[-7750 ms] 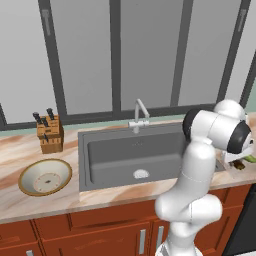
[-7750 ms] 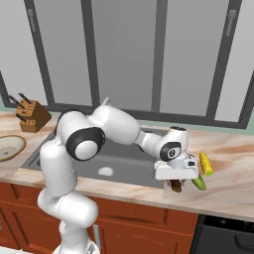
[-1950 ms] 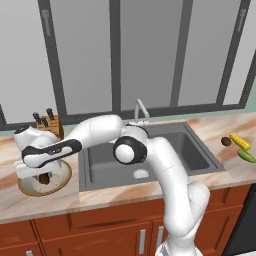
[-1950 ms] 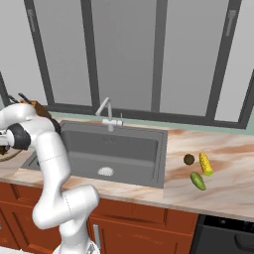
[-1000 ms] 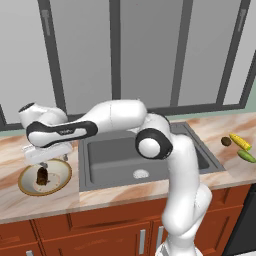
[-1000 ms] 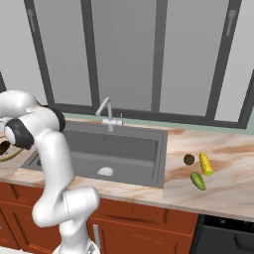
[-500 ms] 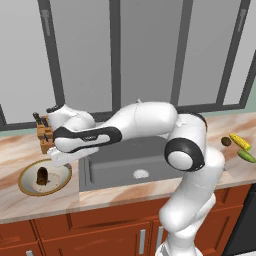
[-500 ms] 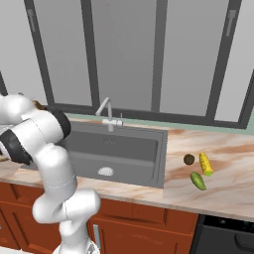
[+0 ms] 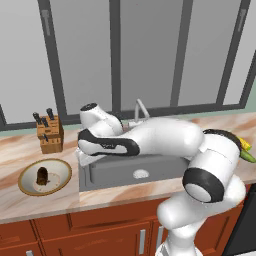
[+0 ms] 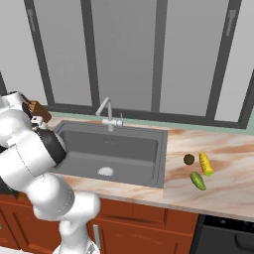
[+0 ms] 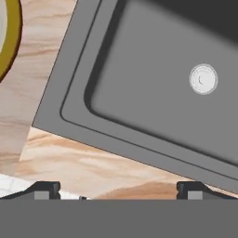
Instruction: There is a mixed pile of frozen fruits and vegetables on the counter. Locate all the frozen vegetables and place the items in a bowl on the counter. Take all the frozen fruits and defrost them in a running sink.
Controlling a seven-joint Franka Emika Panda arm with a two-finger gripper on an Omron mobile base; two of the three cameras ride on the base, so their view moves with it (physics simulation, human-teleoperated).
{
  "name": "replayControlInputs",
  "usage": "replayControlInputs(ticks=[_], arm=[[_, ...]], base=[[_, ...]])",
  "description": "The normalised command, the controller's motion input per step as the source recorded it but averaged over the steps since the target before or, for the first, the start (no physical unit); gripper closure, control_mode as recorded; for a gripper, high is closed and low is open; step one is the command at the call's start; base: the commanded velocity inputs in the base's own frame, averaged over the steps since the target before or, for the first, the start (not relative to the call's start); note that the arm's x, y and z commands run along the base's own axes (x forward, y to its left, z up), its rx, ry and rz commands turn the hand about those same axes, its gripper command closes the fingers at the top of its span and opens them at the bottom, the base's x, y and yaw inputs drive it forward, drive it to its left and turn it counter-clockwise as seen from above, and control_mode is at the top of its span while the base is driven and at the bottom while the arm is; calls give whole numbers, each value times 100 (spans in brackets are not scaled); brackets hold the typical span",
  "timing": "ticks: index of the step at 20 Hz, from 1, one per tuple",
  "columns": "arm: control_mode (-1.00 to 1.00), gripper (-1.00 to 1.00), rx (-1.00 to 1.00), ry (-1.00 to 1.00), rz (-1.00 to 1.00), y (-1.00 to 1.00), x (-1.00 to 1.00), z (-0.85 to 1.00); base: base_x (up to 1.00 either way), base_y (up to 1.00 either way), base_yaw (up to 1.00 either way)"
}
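Observation:
The cream bowl with a tan-gold rim sits on the counter left of the sink, and the dark brown lump lies in it. My gripper is open and holds nothing. It hangs over the sink's left edge, with the bowl's rim off to one side. On the counter right of the sink lie the yellow corn cob, the brown ball and a green piece, close together.
A wooden knife block stands behind the bowl. The curved silver faucet rises at the sink's back edge, and the round drain shows in the basin. My arm stretches across the sink from the right.
My gripper left the dark brown lump in the bowl, rose and swung right from over the bowl to the sink's left edge. The pile has not moved.

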Motion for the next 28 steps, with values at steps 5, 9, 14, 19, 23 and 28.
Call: replayControlInputs(ticks=[5,9,14,19,23,28], arm=[[-100,-100,7,2,13,-76,0,0],[-100,-100,11,5,6,-87,1,0],[-100,-100,17,5,0,-97,3,2],[-100,-100,14,8,-6,-60,16,22],[-100,-100,4,16,-17,-52,20,5],[-100,-100,-7,8,-16,-51,10,0]], base=[[0,0,0],[0,0,0],[0,0,0],[0,0,0],[0,0,0],[0,0,0]])
